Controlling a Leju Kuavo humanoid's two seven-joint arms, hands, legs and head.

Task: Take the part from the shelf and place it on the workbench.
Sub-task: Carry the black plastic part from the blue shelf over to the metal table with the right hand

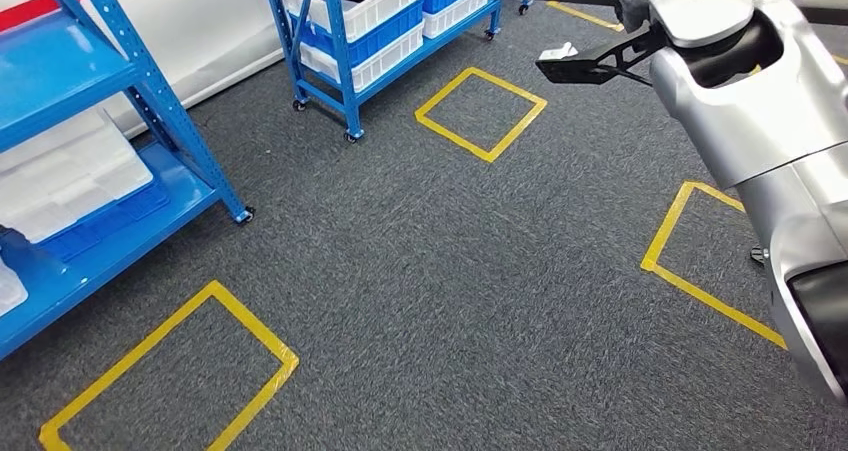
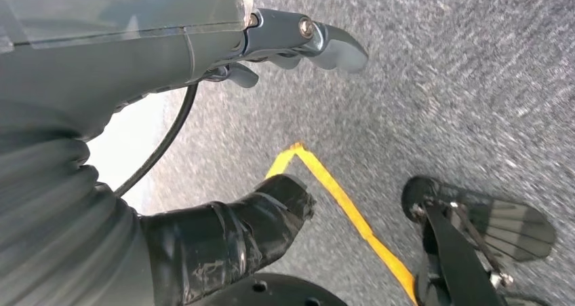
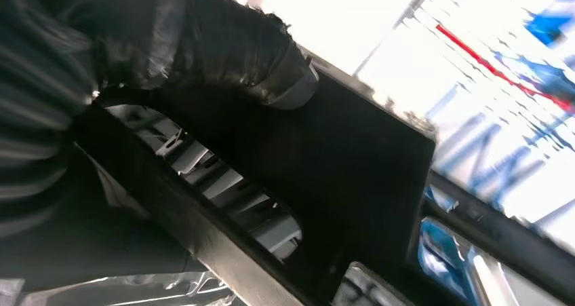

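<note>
Part (image 3: pixel 352 177): flat black panel, matte, hard-edged, with a squared corner and a long handle slot along one side showing the hand's grey fingers. In the right wrist view the right hand (image 3: pixel 224 55) grips it, the thick dark thumb (image 3: pixel 271 68) pressed flat across its face. In the head view the same black part (image 1: pixel 590 63) juts out at about 1 o'clock, to the left of the silver right arm (image 1: pixel 760 121), held up above the floor, thin and angular with a small white piece on its upper edge.

Right arm: smooth, glossy silver shell, rounded at the joint, at 2 to 3 o'clock in the head view.

Left hand (image 2: pixel 258 136): grey ribbed cover, a dark creased thumb (image 2: pixel 244 231) and dark metal-jointed fingers (image 2: pixel 319 41), set well apart with nothing between them. It hangs over the floor.

Floor (image 1: pixel 450 271): dark grey speckled carpet, short coarse pile.

Floor markings: square outlines of yellow tape, one at 7 o'clock (image 1: pixel 170 361), one at 12 o'clock (image 1: pixel 480 113), one at 3 o'clock (image 1: pixel 700 261), partly cut off by the arm.

Near shelf (image 1: pixel 110 121): blue perforated steel uprights and flat blue decks, at 9 to 10 o'clock, carrying white moulded trays (image 1: pixel 60 176) over a blue crate.

Far shelf (image 1: pixel 340 61): blue steel frame on small castors, at 11 to 12 o'clock, stacked with white and blue ribbed plastic crates (image 1: pixel 370 21).
</note>
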